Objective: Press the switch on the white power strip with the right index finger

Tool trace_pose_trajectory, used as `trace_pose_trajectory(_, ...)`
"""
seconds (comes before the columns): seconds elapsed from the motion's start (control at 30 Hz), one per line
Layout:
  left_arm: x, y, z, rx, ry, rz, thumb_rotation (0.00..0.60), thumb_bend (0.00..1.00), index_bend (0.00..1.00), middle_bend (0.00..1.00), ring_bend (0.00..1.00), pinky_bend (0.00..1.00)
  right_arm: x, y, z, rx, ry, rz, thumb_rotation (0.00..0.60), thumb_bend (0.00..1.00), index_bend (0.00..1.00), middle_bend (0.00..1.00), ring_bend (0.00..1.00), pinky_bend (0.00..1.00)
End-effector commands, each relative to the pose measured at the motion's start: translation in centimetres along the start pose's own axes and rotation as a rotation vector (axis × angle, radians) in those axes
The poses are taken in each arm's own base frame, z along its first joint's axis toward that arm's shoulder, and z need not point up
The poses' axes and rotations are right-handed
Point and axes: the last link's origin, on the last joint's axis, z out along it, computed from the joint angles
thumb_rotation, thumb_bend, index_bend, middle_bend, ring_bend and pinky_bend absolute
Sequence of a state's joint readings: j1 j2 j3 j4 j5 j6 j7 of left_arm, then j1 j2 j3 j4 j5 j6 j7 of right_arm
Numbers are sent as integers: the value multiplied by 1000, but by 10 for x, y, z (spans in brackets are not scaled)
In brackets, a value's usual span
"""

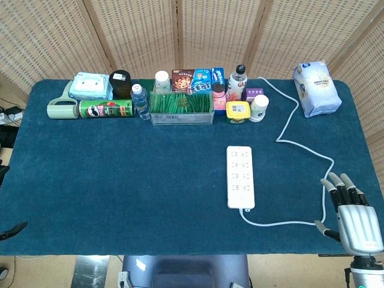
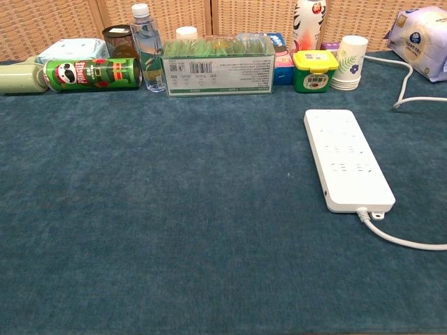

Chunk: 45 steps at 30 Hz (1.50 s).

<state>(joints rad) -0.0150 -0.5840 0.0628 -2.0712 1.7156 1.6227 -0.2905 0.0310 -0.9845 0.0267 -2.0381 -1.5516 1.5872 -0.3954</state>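
Note:
The white power strip lies lengthwise on the blue tablecloth, right of centre; in the chest view the power strip shows its sockets, with the cord leaving its near end. Its switch is too small to make out. My right hand hovers at the table's near right corner, fingers extended and apart, holding nothing, well to the right of the strip. It is absent from the chest view. A dark tip at the left edge belongs to my left hand; only the fingertips of the left hand are seen.
The white cord loops between the strip and my right hand and runs to the back. Along the far edge stand a Pringles can, a water bottle, a clear box, cups, snack boxes and a white bag.

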Motion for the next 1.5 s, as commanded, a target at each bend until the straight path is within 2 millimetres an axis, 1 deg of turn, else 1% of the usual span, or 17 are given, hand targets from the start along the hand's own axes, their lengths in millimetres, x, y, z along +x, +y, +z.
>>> trace_pose_trajectory(0.03,0,1,0,2,0,4,600,112,0,0,0,21,0,1,-1,-3,3,-4,600,0,151,105,92,205)
trace_pose_trajectory(0.23,3,3,1,4,1,14,600,112,0,0,0,21,-3,5,-2,-14,-15,-10,600,0,151,106,93,204)
trace_pose_trajectory(0.33,3,5,2,-7,1,19,600,111,0,0,0,21,-3,4,3,1,-6,-8,600,0,145,143,123,204)
trace_pose_trajectory(0.43,3,6,3,-16,-4,29,600,112,0,0,0,22,-1,0,11,39,43,-6,600,24,117,313,317,267)
trace_pose_trajectory(0.47,3,6,3,-18,-4,33,600,112,0,0,0,21,-1,-2,13,52,54,-3,600,41,104,410,436,340)
trace_pose_trajectory(0.5,3,7,4,-20,-3,41,600,112,0,0,0,21,-1,-7,18,86,77,8,600,60,91,513,567,452)
trace_pose_trajectory(0.53,3,7,4,-22,-1,46,600,113,0,0,0,21,-3,-11,22,113,87,17,600,76,83,578,649,541)
trace_pose_trajectory(0.6,3,9,3,-25,3,59,600,112,0,0,0,21,-8,-17,29,157,79,26,600,124,74,731,838,818)
trace_pose_trajectory(0.67,3,9,3,-24,15,77,600,112,0,0,0,21,-11,-21,33,178,59,24,600,176,72,802,928,954)
trace_pose_trajectory(0.7,3,9,2,-22,25,93,600,113,0,0,0,21,-15,-25,36,197,32,24,600,233,71,831,966,986)
trace_pose_trajectory(0.73,2,10,1,-20,26,97,600,113,0,0,0,21,-19,-31,39,219,-4,26,600,282,71,847,982,997)
trace_pose_trajectory(0.83,1,11,0,-18,21,96,600,113,0,0,0,22,-27,-46,47,266,-99,43,600,509,96,895,1000,1000)
trace_pose_trajectory(0.9,0,11,0,-16,19,98,600,113,0,0,0,21,-30,-53,51,291,-131,40,600,651,149,918,1000,1000)
trace_pose_trajectory(0.97,0,11,-1,-16,18,100,600,113,0,0,0,21,-33,-58,53,310,-153,32,600,706,184,926,1000,1000)
trace_pose_trajectory(1.2,-2,9,-2,-13,13,105,600,112,0,0,0,21,-41,-84,59,378,-209,22,600,745,262,931,1000,1000)
trace_pose_trajectory(1.4,-5,6,2,-13,7,94,600,113,0,0,0,21,-52,-93,59,404,-247,0,600,747,271,931,1000,1000)
trace_pose_trajectory(1.5,-7,5,4,-20,8,87,600,112,0,0,0,21,-65,-95,59,421,-255,-55,600,749,276,932,1000,1000)
